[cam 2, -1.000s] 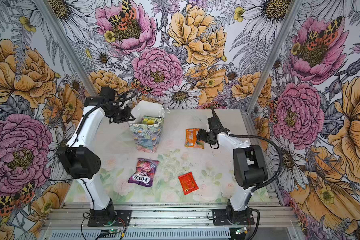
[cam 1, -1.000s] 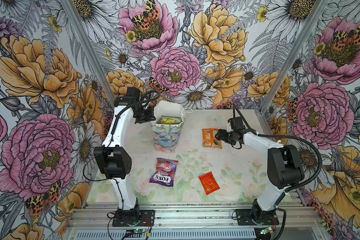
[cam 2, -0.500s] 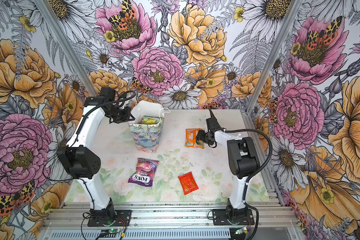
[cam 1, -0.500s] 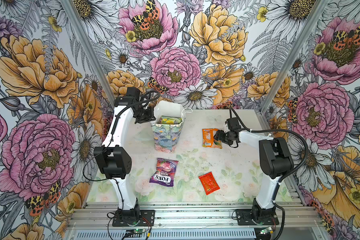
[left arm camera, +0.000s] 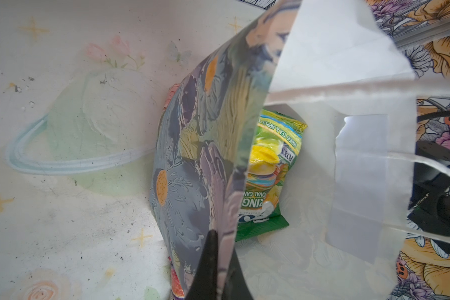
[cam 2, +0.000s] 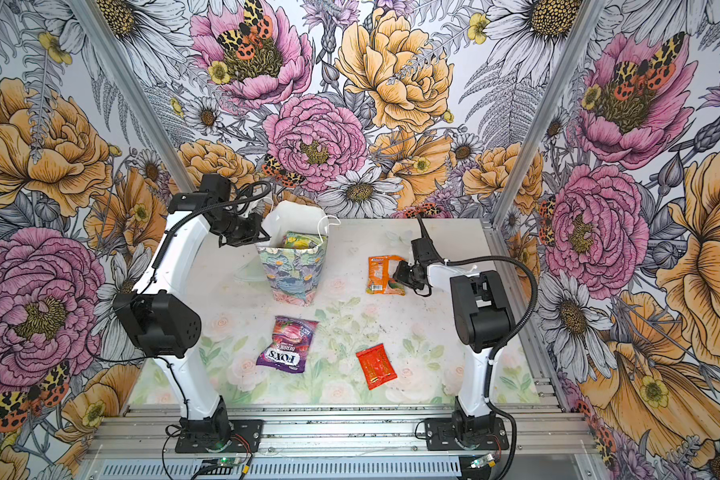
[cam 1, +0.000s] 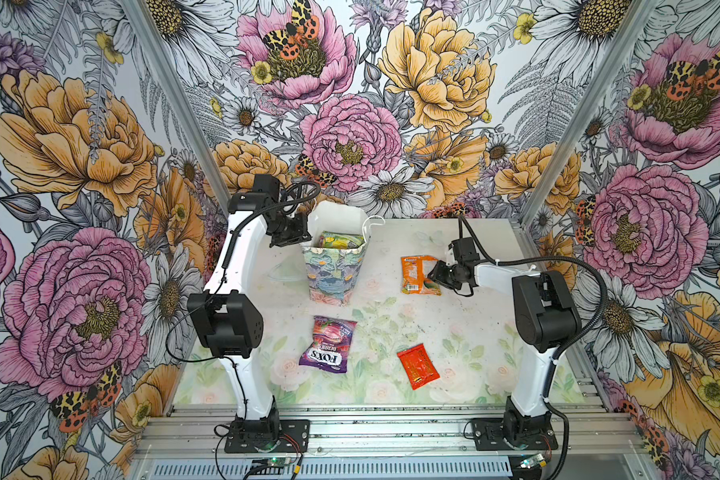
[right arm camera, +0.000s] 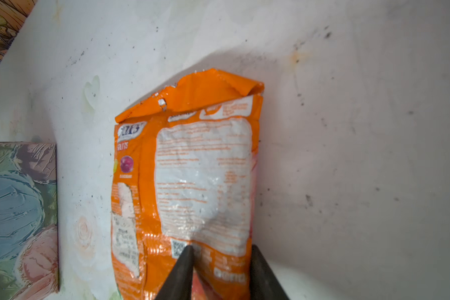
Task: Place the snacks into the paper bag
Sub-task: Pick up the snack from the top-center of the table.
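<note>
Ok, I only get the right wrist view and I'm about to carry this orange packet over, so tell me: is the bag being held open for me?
Observer: Yes, the left gripper is shut on the wall of the paper bag at its rim; the bag stands upright, mouth open.
Operator: Anything inside it?
Observer: A green packet shows through the mouth.
Operator: Besides my orange packet, what lies outside the bag?
Observer: A purple FOX'S Berries packet and a small red packet, lying apart from each other.
</note>
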`<state>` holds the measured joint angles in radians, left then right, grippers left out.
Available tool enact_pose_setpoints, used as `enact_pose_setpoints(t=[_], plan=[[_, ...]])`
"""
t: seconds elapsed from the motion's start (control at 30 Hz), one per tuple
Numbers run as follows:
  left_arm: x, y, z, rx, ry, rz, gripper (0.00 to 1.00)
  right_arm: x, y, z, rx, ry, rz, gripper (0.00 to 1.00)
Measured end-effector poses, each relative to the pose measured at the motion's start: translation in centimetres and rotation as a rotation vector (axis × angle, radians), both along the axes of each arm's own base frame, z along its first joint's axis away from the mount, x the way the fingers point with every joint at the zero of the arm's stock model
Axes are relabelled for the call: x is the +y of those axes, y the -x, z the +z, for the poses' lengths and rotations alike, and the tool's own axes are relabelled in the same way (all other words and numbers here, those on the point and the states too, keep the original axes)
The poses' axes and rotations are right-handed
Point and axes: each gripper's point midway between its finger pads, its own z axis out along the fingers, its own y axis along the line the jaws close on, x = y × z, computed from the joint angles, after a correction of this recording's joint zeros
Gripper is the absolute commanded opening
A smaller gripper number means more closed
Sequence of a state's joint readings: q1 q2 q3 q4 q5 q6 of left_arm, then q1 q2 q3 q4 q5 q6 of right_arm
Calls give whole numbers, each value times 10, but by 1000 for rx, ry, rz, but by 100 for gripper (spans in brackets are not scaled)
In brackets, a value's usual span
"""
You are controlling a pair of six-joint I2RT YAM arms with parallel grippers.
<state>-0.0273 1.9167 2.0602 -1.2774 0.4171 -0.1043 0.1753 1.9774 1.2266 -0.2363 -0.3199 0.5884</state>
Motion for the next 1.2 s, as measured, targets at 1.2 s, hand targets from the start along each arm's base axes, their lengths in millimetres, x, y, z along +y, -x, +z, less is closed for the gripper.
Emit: enact_pose_setpoints(t=[1.2], plan=[[0,0,0,1,0,0,0,51,19,193,-341,-162,67,0]])
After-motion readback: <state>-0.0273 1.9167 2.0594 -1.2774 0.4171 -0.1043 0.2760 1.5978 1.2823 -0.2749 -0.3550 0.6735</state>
